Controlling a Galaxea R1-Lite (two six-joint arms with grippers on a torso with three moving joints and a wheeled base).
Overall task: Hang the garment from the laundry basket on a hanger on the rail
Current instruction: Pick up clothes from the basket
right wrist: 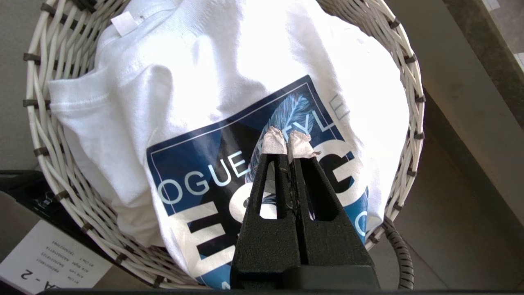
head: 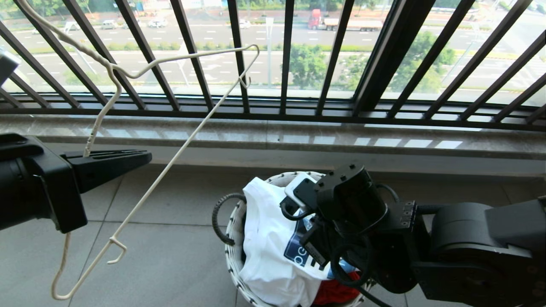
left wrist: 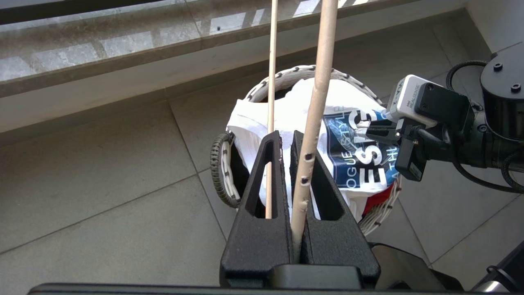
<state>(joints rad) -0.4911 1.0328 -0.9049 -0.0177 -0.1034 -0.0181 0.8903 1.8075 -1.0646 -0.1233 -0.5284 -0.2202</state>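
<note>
Garment lies in basket at near right, directly under right gripper, jaws closed above its chest graphic; left gripper, far left, clamps hanger.

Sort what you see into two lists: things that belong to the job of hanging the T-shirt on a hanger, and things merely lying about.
Belongs to the job:
- T-shirt, in the laundry basket
- wire hanger, held in the left tool
- right tool, shut over the T-shirt's graphic

Lying about:
- red cloth, under the T-shirt
- black railing
- stone sill
</note>
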